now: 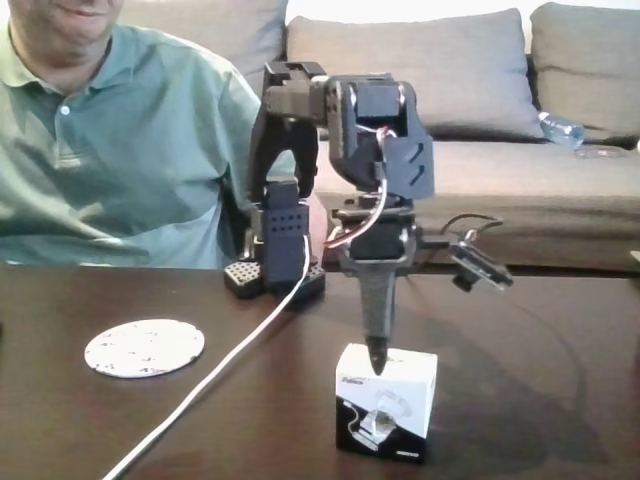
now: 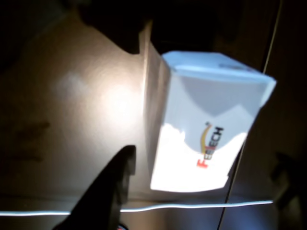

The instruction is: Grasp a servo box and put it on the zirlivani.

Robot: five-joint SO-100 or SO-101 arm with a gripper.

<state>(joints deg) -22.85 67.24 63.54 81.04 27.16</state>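
Observation:
The servo box point(image 1: 388, 403) stands on the dark table near the front, right of centre, with a white top and a servo picture on its black lower front. My gripper point(image 1: 377, 360) points straight down, its tip level with the box's top front edge. In the wrist view the box point(image 2: 206, 124) looms large and shows a red and black logo. One dark finger point(image 2: 108, 191) is left of it and the other sits at the right edge, so the gripper point(image 2: 199, 187) is open with the box between its fingers. The zirlivani point(image 1: 144, 347), a speckled white disc, lies flat at the left.
A white cable point(image 1: 230, 365) runs diagonally across the table from the arm's base point(image 1: 272, 275) to the front, between disc and box. A person in a green shirt point(image 1: 110, 150) sits behind the table at the left. A grey sofa point(image 1: 520, 150) fills the background.

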